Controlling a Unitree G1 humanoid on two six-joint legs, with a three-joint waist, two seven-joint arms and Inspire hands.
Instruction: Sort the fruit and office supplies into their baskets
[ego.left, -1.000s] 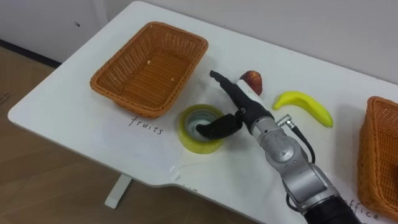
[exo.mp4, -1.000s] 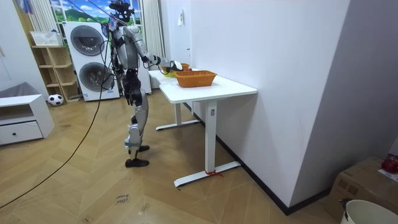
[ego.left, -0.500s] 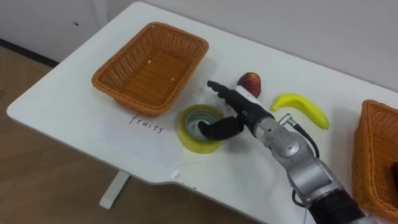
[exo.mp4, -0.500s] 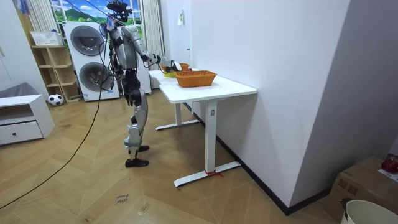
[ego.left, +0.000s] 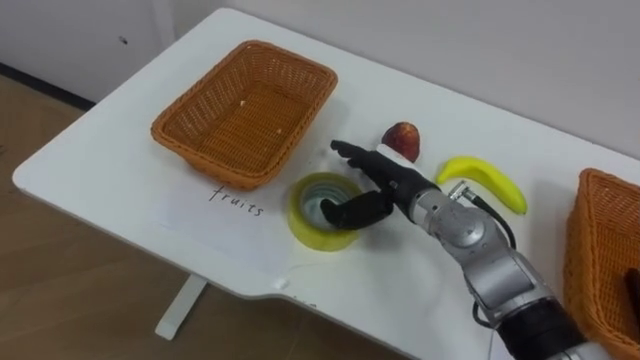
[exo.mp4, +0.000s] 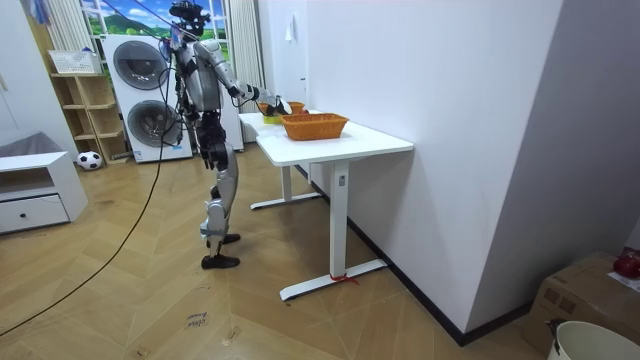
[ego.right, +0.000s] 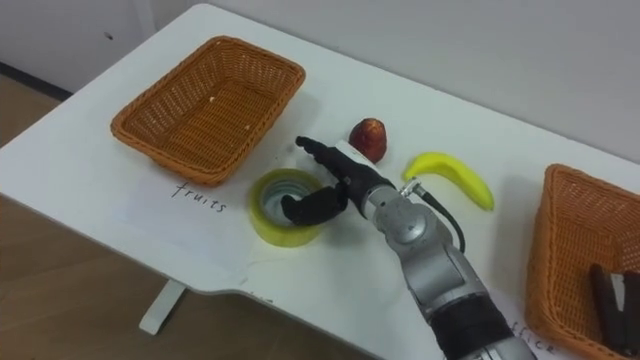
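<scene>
A yellow tape roll (ego.left: 303, 222) lies flat on the white table (ego.left: 120, 170), just in front of the wicker basket (ego.left: 200, 160) labelled for fruit. My right hand (ego.left: 400, 188) reaches over the roll from the right. Its thumb dips into the roll's hole and its fingers (ego.left: 355, 155) stretch straight out above the far rim, so the hand is open. A red apple (ego.left: 402, 138) sits just behind the hand, and a yellow banana (ego.left: 485, 178) lies to its right. In the room view I stand at the long side of the table (exo.mp4: 340, 140), one arm stretched over it.
A second wicker basket (ego.right: 570, 250) stands at the table's right end with dark items (ego.right: 600, 290) inside. The fruit basket holds nothing. The table's front edge runs close below the tape roll, with wood floor (ego.left: 60, 300) beyond.
My right hand's fingers have swung down and leftward, closer over the tape roll's far rim. The thumb stays in the roll's hole, and the view has shifted slightly.
</scene>
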